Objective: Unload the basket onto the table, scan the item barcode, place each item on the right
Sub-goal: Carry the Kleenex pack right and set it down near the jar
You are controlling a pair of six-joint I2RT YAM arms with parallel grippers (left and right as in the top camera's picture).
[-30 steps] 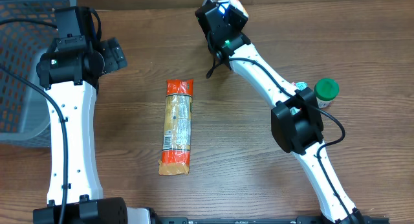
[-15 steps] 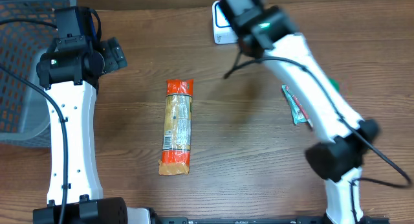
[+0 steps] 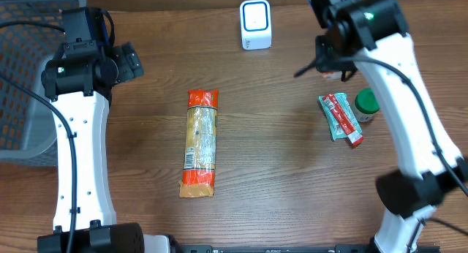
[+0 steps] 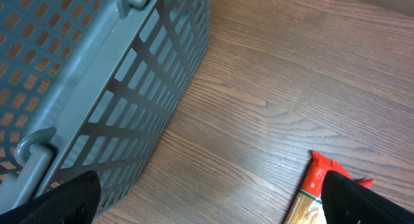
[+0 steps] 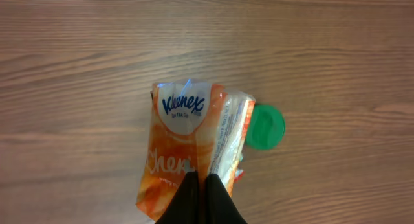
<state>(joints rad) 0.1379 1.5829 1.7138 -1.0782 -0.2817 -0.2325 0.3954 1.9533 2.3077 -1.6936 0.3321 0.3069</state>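
Observation:
An orange and white Kleenex tissue pack (image 5: 184, 146) hangs in my right gripper (image 5: 204, 195), whose black fingers are shut on its lower edge. In the overhead view my right gripper (image 3: 330, 61) is at the back right, above and just behind a red and green packet (image 3: 341, 118); the arm hides the pack there. The white barcode scanner (image 3: 256, 24) stands at the back middle, left of that gripper. My left gripper (image 4: 210, 208) is open over bare wood, between the grey basket (image 4: 97, 88) and an orange pasta packet (image 4: 315, 188).
A green-lidded jar (image 3: 368, 104) stands beside the red and green packet; its lid (image 5: 265, 127) shows beneath the tissue pack. The long pasta packet (image 3: 201, 143) lies mid-table. The grey basket (image 3: 22, 85) fills the far left edge.
My right arm has swung from in front of the scanner to the right, carrying the tissue pack, and now hangs over the packet and jar. The left arm has not moved.

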